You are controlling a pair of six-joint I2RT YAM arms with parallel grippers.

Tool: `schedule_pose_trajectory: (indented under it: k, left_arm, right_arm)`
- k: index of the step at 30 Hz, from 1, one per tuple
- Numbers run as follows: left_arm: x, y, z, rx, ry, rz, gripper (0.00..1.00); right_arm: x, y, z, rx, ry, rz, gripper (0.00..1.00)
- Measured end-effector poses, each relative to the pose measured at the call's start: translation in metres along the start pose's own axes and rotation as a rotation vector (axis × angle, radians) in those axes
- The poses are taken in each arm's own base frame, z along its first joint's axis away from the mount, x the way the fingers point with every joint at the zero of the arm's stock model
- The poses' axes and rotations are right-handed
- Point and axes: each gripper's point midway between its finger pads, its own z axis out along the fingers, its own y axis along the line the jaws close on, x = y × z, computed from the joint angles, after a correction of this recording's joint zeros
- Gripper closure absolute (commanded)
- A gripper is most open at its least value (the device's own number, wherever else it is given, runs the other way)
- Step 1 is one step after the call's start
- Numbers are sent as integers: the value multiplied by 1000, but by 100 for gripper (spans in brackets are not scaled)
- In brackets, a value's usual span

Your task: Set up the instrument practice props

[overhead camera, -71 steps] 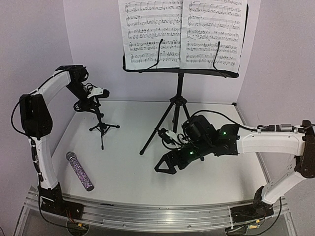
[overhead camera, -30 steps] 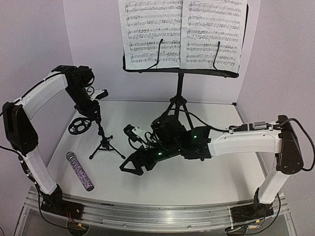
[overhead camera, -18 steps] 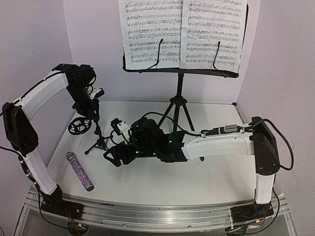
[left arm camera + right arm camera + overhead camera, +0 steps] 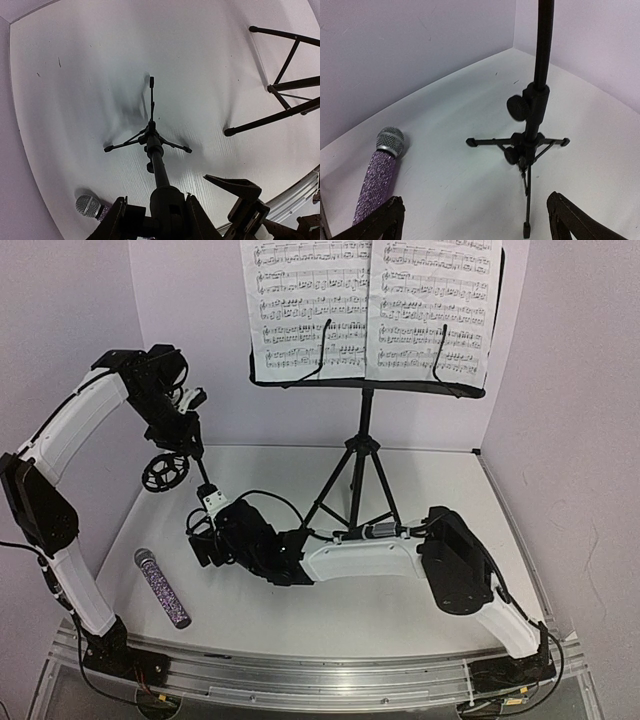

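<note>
**A:** Starting nearest us: the purple microphone (image 4: 162, 587) lies flat on the near-left part of the table (image 4: 340, 625), not yet in any holder.

**B:** Just beyond it is the right gripper (image 4: 474, 199), fingers spread wide with nothing between them. It faces the small mic stand (image 4: 532, 125), and the microphone is off to its left.

**A:** And the left gripper (image 4: 160, 215) is clamped on that stand's upper shaft from above. I'd say the stand is being positioned, with the mic to follow.

**B:** The far end looks finished: the music stand (image 4: 365, 420) is upright on its tripod, with the sheet-music pages (image 4: 420, 300) spread on its tray.

**A:** Trouble spots? From overhead the right arm covers the mic stand's feet, but the wrist views show all three held off the table. The tops of the pages are also cut off by the frame.
</note>
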Motion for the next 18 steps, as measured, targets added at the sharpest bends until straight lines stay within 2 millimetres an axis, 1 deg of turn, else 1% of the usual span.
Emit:
schedule_pose_trajectory:
  k: [2, 4, 7, 9, 13, 16, 18]
  left_arm:
    - [-1, -1, 1, 4, -2, -5, 100]
    - [-2, 0, 2, 5, -3, -7, 100]
    - [-6, 0, 4, 6, -9, -7, 100]
    - [-9, 0, 6, 6, -13, -6, 100]
    - [-14, 0, 9, 7, -20, -5, 100]
    - [-16, -1, 10, 7, -21, -5, 100]
    - [-17, 0, 11, 7, -20, -5, 100]
  right_arm:
    - [-6, -5, 8, 28, -27, 5, 2]
    - [-9, -11, 12, 35, -34, 40, 2]
    - [-16, -31, 20, 45, -42, 96, 3]
    - [-27, -45, 26, 46, -61, 115, 5]
    - [-57, -66, 37, 40, -117, 150, 5]
    - [-69, -74, 44, 38, -151, 158, 5]
    - [-71, -75, 50, 38, -166, 156, 7]
